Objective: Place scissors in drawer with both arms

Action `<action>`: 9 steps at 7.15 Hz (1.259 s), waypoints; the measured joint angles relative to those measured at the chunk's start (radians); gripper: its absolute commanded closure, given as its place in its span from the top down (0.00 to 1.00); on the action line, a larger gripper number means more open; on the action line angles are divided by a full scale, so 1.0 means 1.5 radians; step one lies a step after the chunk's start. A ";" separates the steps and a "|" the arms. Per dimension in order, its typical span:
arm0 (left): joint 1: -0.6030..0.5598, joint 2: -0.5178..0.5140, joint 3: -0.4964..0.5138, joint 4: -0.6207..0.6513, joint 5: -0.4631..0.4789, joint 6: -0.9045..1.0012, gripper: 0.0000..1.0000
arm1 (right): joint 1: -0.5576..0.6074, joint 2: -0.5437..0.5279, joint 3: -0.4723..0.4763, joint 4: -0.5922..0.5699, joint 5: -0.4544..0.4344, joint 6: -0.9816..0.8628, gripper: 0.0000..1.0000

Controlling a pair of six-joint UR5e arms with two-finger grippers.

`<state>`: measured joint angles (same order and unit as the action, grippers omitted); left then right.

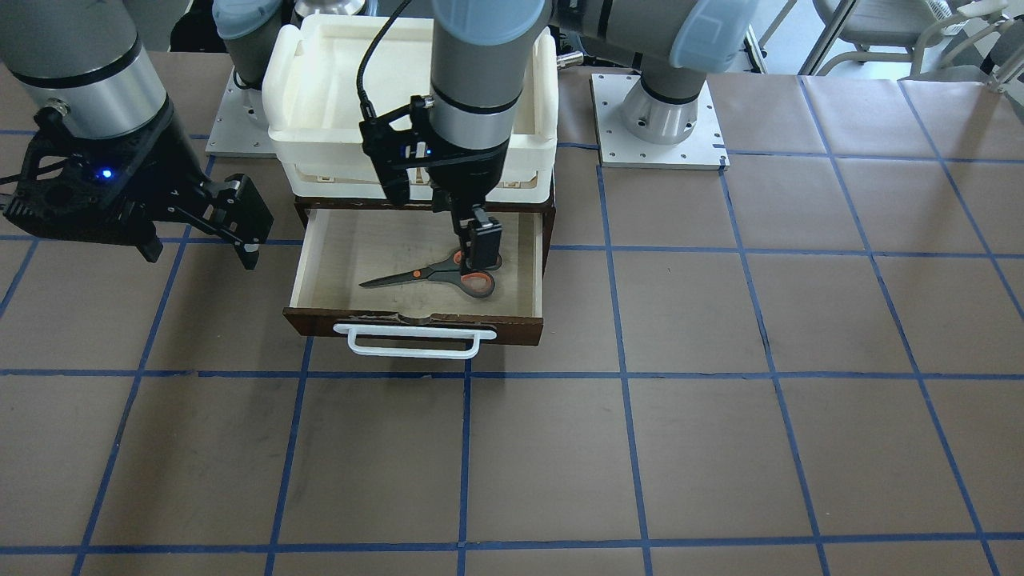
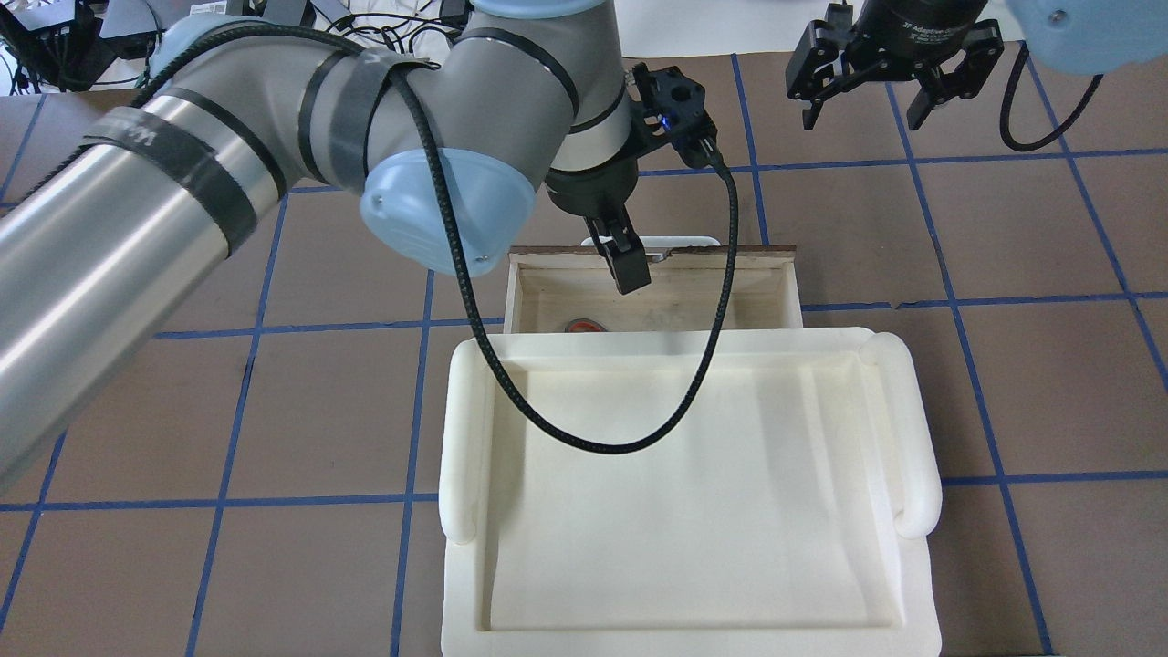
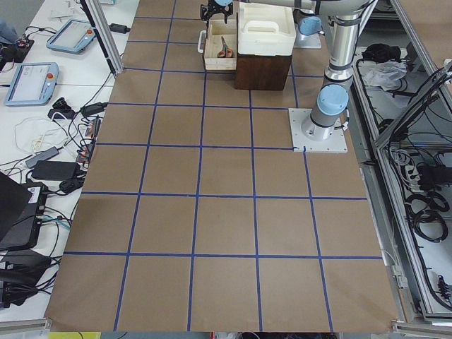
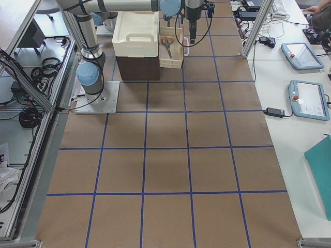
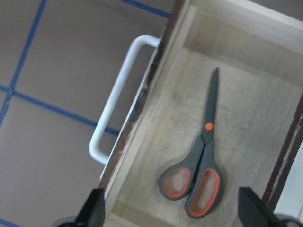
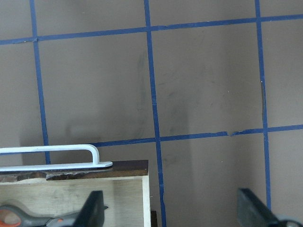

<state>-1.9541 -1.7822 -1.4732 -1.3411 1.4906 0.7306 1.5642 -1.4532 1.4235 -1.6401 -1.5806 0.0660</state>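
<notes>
Left gripper (image 5: pixel 173 211) spread over scissors (image 5: pixel 202 158) in drawer (image 5: pixel 161 120), right gripper (image 2: pixel 862 111) spread, brown table (image 1: pixel 720 416) gridded blue, tablets (image 4: pixel 309 101) alongside.

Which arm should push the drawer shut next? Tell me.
Right, probably: the right hand hangs open outside the drawer, near its handle; the left hand is over the scissors.

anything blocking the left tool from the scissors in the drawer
Nothing visible does. The left tool hangs open well above the handle loops of the scissors, which lie flat and uncovered on the floor of the open drawer.
</notes>
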 measured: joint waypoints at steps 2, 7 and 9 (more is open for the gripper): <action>0.095 0.065 0.000 -0.008 0.044 -0.120 1.00 | 0.000 0.000 0.002 0.001 -0.001 0.000 1.00; 0.256 0.159 -0.022 -0.120 0.060 -0.398 1.00 | -0.001 -0.005 0.004 0.020 -0.003 -0.002 1.00; 0.264 0.155 -0.031 -0.126 0.037 -0.442 1.00 | 0.000 -0.017 0.004 0.040 -0.001 -0.013 1.00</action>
<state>-1.5587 -1.5504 -1.5198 -1.5298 1.5463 0.0677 1.5644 -1.4788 1.4295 -1.5796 -1.5826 0.0468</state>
